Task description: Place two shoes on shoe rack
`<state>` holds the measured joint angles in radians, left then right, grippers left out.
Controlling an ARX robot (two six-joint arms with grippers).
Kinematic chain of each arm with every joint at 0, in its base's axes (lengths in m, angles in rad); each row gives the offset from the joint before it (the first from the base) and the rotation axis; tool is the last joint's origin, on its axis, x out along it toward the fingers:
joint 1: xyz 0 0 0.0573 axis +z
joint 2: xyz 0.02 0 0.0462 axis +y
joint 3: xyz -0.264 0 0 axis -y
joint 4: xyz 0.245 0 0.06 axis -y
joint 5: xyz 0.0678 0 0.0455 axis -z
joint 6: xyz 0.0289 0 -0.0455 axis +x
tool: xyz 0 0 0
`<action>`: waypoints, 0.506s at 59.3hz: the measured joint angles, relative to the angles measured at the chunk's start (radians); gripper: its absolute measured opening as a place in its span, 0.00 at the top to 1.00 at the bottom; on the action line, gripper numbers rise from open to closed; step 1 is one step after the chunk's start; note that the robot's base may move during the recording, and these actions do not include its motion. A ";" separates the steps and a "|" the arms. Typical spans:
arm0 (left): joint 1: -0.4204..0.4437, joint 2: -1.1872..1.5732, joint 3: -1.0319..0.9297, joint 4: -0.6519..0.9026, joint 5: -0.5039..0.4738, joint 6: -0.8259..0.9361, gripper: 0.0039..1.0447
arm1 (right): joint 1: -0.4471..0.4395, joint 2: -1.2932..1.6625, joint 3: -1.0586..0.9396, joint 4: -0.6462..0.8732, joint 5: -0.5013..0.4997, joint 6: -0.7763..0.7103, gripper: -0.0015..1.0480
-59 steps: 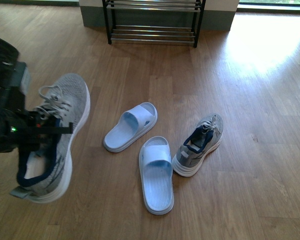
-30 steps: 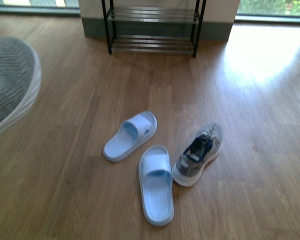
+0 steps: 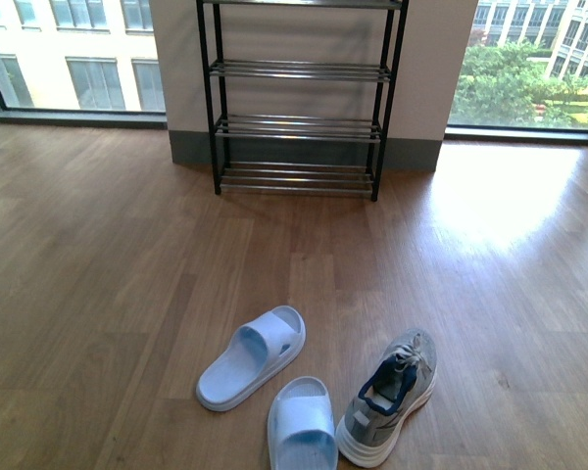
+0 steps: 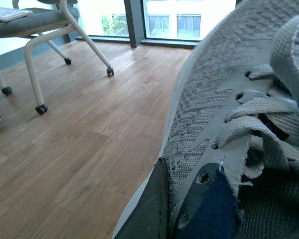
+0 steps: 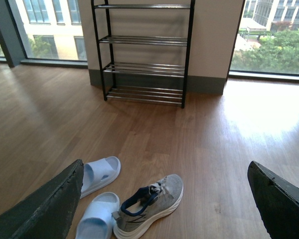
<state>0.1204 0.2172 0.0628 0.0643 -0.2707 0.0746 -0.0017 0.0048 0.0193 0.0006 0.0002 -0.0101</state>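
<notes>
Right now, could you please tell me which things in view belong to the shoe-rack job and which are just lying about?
Job: black-framed shoe rack with chrome bars; grey knit white-soled sneaker on the floor; second grey knit sneaker, close up in the left wrist view.
Lying about: two pale blue plastic slides; grey-seated wheeled office chair.

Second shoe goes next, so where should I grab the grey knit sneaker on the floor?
Probably pinch the dark-lined collar of the grey knit sneaker from above: it stands upright, mouth open upward, and the pale blue slipper crowds one side.
</notes>
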 joint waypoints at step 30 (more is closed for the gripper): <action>-0.011 0.059 -0.041 0.082 -0.009 0.041 0.99 | 0.000 0.000 0.000 0.000 0.000 0.000 0.09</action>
<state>0.1089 0.2764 0.0216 0.1459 -0.2798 0.1158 -0.0017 0.0048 0.0193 0.0006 0.0002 -0.0101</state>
